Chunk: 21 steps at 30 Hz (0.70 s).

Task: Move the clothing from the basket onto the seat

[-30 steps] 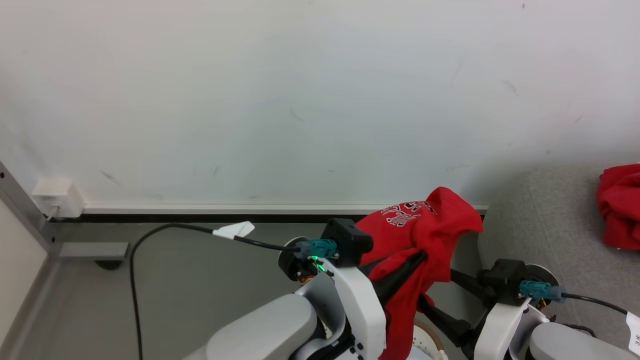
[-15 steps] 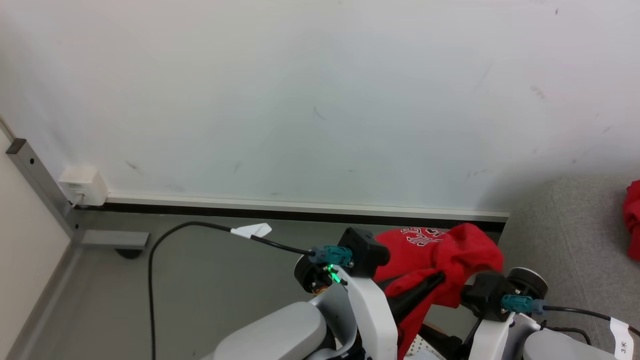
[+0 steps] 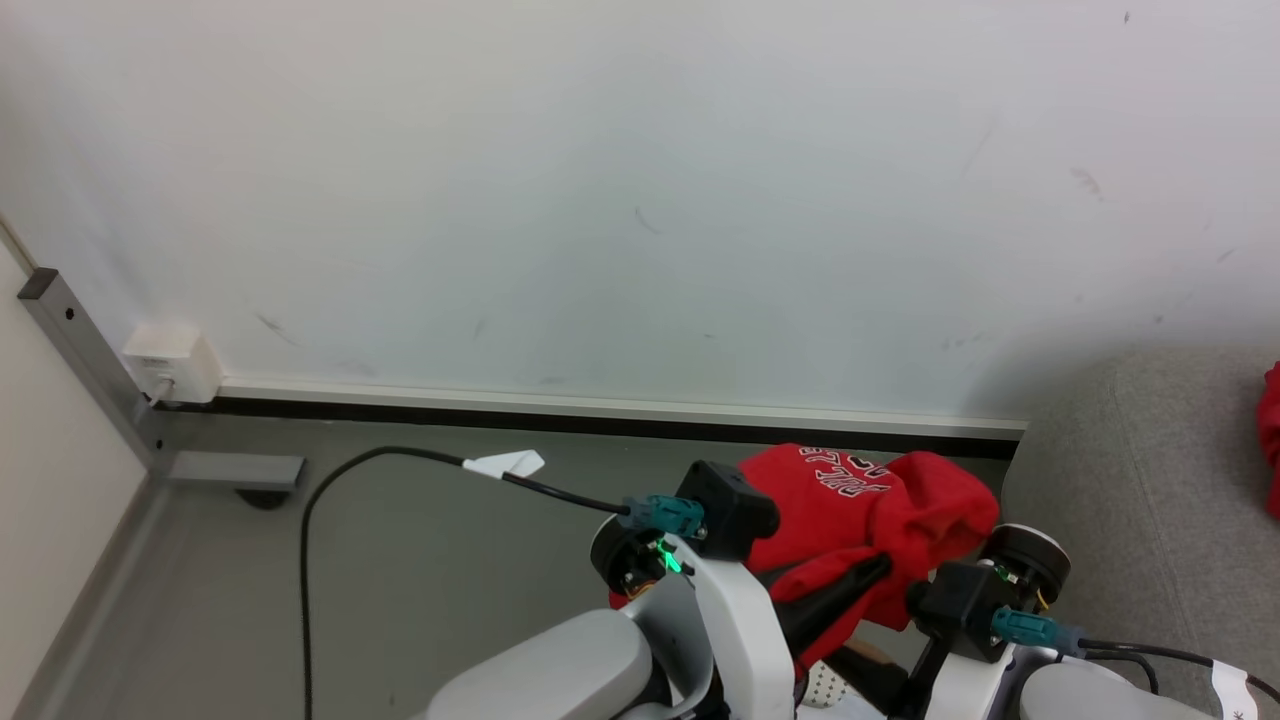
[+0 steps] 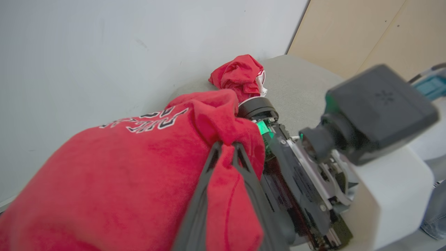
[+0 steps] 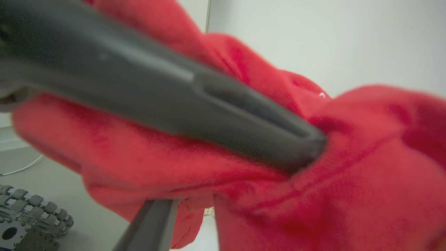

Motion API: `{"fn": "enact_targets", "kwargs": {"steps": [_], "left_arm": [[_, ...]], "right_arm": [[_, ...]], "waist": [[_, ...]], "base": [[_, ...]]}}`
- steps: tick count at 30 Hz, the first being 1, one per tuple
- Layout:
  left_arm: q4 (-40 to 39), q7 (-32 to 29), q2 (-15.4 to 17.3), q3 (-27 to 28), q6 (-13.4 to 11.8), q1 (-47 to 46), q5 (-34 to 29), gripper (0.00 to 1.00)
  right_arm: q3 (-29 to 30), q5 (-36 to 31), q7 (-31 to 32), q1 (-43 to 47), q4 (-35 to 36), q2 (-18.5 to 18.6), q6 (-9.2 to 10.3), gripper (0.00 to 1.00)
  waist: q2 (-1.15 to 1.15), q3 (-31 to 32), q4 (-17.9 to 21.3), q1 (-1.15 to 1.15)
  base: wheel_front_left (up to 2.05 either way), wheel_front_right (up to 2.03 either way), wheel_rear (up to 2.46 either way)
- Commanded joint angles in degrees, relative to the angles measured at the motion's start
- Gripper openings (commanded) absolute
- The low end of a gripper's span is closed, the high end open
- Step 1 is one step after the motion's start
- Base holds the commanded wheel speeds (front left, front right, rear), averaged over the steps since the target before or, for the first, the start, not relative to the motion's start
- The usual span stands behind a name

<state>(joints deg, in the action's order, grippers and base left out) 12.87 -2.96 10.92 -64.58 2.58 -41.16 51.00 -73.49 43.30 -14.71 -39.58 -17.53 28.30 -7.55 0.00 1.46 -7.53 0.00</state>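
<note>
A red garment [image 3: 860, 500] with white lettering, part of the clothing, hangs off the floor with my left gripper [image 4: 224, 153] shut on a bunched fold of it. My right gripper [image 3: 890, 640] sits close against the garment's right underside. In the right wrist view one of its fingers [image 5: 150, 223] stands well off centre and the jaws look apart. A sliver of the white perforated basket [image 3: 825, 685] shows below the garment. The grey seat [image 3: 1130, 480] lies at the right, with another red garment [image 4: 240, 73] on it.
A white wall [image 3: 640, 200] with a dark skirting strip runs behind. A black cable [image 3: 400, 455] crosses the grey floor on the left, near a wall socket box [image 3: 170, 362] and a metal post [image 3: 90, 360]. A roller wheel [image 5: 31, 209] of my base sits low.
The head camera has shifted, so the whole scene slid. My right gripper has moved in against the hanging garment. The left gripper stays shut on it.
</note>
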Motion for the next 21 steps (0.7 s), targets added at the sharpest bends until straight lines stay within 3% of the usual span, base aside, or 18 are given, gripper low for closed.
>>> {"fn": "enact_targets", "kwargs": {"steps": [1,10,20,21], "left_arm": [[0.1,0.1,0.3,0.1,0.2,0.3,0.3,0.0],[0.7,0.8,0.9,0.5,-0.6,0.6,0.4,0.0],[1.7,2.3,2.4,1.5,-1.6,1.6,0.7,0.0],[1.8,2.6,2.5,1.7,-1.7,1.8,0.8,0.04]], "right_arm": [[0.1,-0.2,-0.5,-0.2,-0.4,-0.3,0.13,0.0],[0.2,3.1,-0.5,-1.7,-0.3,1.1,0.13,0.0],[5.2,4.1,-0.5,2.3,2.2,2.8,0.13,0.0],[5.7,4.1,-0.5,2.7,2.4,3.0,0.13,0.0]], "waist": [[0.0,-0.1,0.0,0.0],[0.0,-0.3,1.0,0.0],[0.0,-0.5,2.7,0.0],[0.0,-0.5,2.9,0.0]], "base": [[0.0,0.0,0.0],[0.0,0.0,0.0],[0.0,0.0,0.0],[0.0,0.0,0.0]]}}
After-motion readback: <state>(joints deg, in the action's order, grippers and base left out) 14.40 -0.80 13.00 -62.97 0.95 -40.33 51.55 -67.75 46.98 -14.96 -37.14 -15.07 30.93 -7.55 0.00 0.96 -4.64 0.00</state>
